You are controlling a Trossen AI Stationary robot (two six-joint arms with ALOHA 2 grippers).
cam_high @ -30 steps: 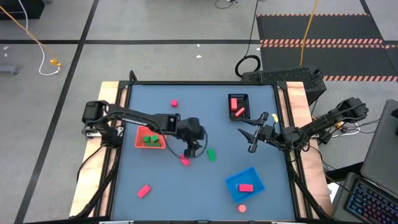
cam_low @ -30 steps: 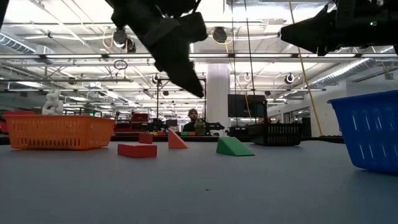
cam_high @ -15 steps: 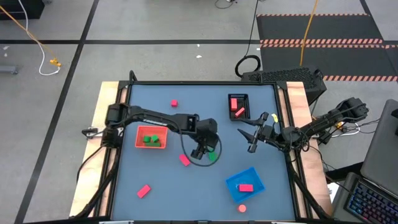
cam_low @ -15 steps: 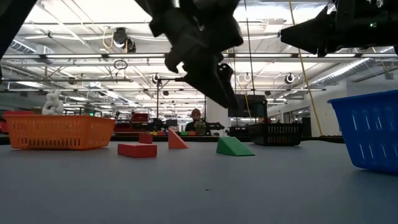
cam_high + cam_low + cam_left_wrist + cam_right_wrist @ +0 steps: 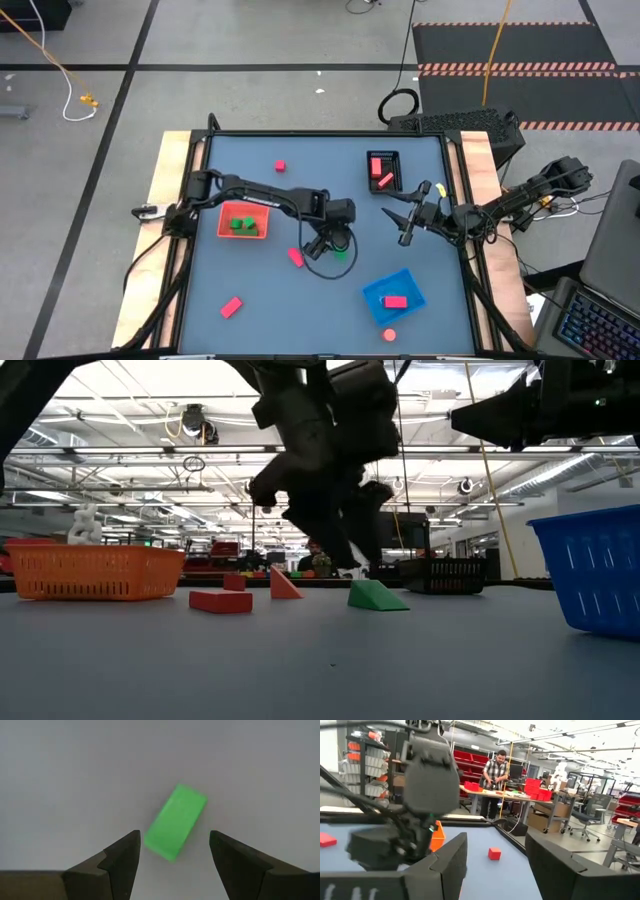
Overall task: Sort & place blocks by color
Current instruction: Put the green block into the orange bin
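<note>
A green block (image 5: 176,821) lies flat on the blue-grey table (image 5: 270,290) near its middle; in the low view the green block (image 5: 376,596) looks like a wedge. My left gripper (image 5: 173,835) hangs open just above it, pointing steeply down, one finger on either side, touching nothing. From above, my left gripper (image 5: 334,243) partly covers the green block (image 5: 343,254). My right gripper (image 5: 405,222) hovers open and empty over the table's right side. An orange tray (image 5: 243,221) holds three green blocks.
A black tray (image 5: 383,170) at the far right holds red and pink blocks. A blue tray (image 5: 393,293) at the near right holds a red one. Loose blocks: red (image 5: 280,165), pink (image 5: 296,257), pink (image 5: 231,306), red (image 5: 389,335).
My left gripper has gone from beside the orange tray toward the table's right edge and down, rolling its wrist, and now hangs low over the green block. The blocks have stayed where they were.
</note>
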